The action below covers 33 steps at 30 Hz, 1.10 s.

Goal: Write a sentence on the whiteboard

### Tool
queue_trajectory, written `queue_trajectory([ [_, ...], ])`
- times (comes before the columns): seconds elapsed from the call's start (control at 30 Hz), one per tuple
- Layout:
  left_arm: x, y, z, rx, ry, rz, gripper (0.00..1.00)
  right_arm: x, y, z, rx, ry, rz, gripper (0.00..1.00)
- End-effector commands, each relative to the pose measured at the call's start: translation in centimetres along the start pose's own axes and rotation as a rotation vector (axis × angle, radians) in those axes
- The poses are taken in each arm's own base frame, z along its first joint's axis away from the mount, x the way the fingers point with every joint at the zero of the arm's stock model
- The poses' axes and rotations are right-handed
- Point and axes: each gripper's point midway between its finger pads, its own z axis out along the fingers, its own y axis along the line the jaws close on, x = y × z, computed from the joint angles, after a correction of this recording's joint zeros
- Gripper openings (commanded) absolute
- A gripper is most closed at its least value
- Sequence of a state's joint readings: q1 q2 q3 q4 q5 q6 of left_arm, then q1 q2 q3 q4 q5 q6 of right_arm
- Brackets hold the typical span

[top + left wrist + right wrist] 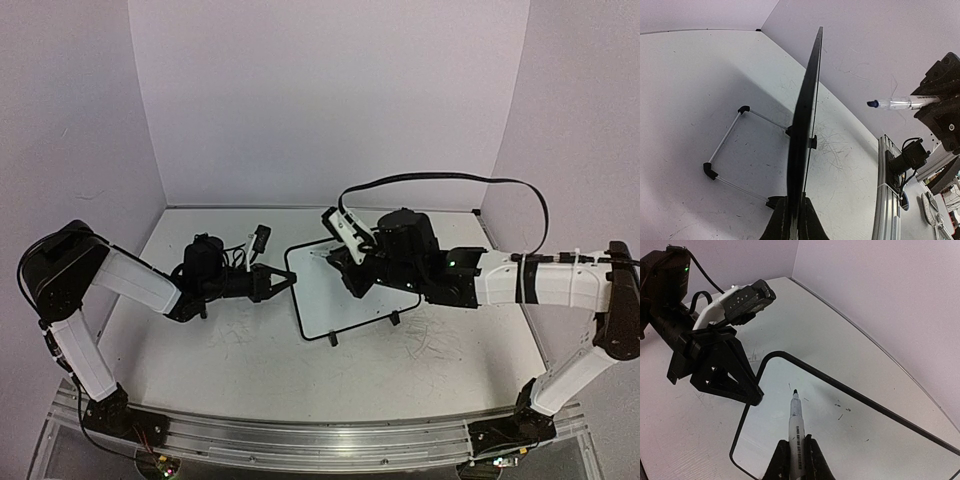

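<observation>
The whiteboard (335, 300) stands tilted on its wire stand mid-table. It shows edge-on in the left wrist view (807, 110). My left gripper (284, 282) is shut on its left edge (794, 196). My right gripper (345, 266) is shut on a white marker (796, 422), which points at the board's upper left part (865, 430). In the left wrist view the marker's blue tip (872, 104) hangs apart from the board face. No sentence shows on the board, only a few short marks (789, 386) and specks.
The tabletop is scuffed with grey scribbles (440, 345). Purple walls close the back and sides. A black cable (440, 182) loops above the right arm. An aluminium rail (320, 440) runs along the near edge. The board's wire stand (725, 145) rests behind it.
</observation>
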<state>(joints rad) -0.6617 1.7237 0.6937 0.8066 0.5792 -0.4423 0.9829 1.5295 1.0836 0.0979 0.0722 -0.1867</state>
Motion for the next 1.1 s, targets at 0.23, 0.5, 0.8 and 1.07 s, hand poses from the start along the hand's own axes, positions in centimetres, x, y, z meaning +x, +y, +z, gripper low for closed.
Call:
queue_trajectory([
  [0.23, 0.3, 0.5, -0.2, -0.033, 0.024, -0.003, 0.00, -0.9, 1.1, 1.0, -0.044, -0.036, -0.036, 0.00],
  [0.5, 0.3, 0.5, 0.0, -0.028, 0.027, -0.004, 0.00, -1.0, 1.5, 1.7, -0.062, -0.031, -0.031, 0.00],
  [0.8, 0.2, 0.4, 0.0, -0.027, 0.026, 0.000, 0.00, -1.0, 1.2, 2.8, -0.030, -0.018, -0.031, 0.00],
  [1.07, 0.2, 0.4, -0.2, -0.030, 0.026, 0.004, 0.00, -0.3, 1.7, 2.2, -0.045, -0.011, -0.037, 0.00],
])
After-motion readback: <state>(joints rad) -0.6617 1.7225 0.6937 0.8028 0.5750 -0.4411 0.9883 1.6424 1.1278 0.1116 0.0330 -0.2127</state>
